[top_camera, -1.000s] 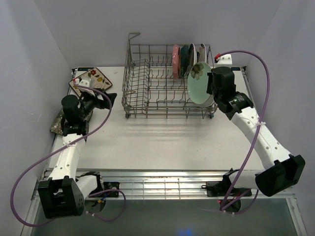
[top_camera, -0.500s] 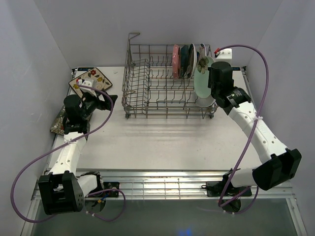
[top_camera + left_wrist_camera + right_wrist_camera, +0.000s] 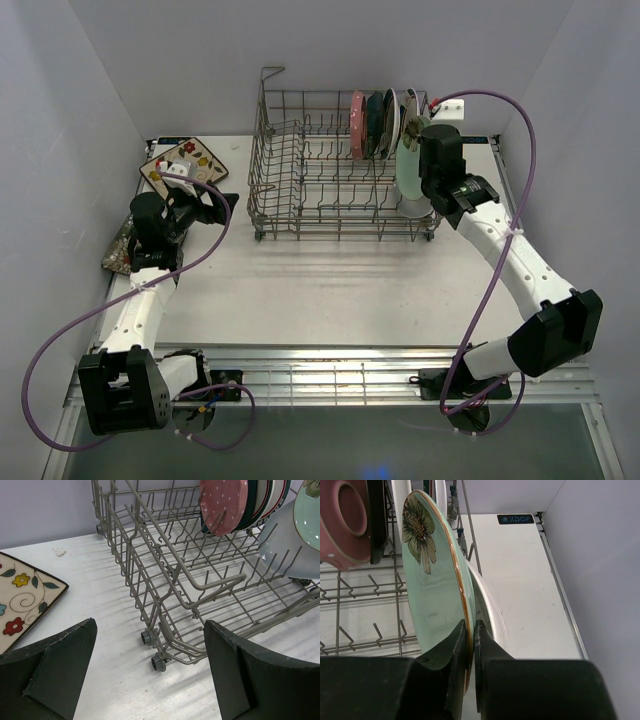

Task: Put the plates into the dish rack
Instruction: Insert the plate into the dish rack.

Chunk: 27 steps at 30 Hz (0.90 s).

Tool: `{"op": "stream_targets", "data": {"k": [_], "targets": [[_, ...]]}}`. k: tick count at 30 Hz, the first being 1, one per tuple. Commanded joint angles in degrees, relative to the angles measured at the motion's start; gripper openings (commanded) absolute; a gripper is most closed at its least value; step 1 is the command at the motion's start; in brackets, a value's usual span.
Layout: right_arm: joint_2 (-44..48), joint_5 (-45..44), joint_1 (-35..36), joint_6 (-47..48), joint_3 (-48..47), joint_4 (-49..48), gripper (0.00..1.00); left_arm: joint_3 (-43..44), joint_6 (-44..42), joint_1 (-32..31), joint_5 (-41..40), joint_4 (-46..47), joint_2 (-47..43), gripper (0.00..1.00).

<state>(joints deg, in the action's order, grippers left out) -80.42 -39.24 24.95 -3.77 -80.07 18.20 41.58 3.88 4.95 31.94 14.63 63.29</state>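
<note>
Grey dish rack [image 3: 340, 170]: far edge of table [image 3: 330, 290], left rows free.
Right gripper [image 3: 471, 627]: pinching mint plate [image 3: 427, 595] rim (plate on edge).
Left gripper [image 3: 150, 625]: spread wide, holding nothing.

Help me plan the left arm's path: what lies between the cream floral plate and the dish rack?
Bare white table, nothing else, between the cream floral plate and the dish rack; the left wrist view shows it.

A white table [image 3: 330, 290] carries the dish rack [image 3: 310, 180], which stands on small wheels toward the far edge. Left of the rack, near the far-left corner, lies a cream square plate [image 3: 196, 155] with flowers. Nearer than that, well left of the rack, a dark flowered plate [image 3: 117, 255] sits at the table's left edge, partly hidden.
</note>
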Motion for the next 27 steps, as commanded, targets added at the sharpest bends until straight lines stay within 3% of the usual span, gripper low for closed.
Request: {"op": "stream_targets", "data": {"k": [1, 27], "targets": [[0.18, -3.38, 0.54, -0.01, -2.28, -10.02, 0.08, -0.36, -0.45, -0.12, 0.05, 0.84, -0.8, 0.98], [-10.45, -8.74, 3.44, -0.19, -7.82, -6.59, 0.08, -0.19, -0.54, -0.12, -0.3, 0.75, -0.27, 0.98]]}}
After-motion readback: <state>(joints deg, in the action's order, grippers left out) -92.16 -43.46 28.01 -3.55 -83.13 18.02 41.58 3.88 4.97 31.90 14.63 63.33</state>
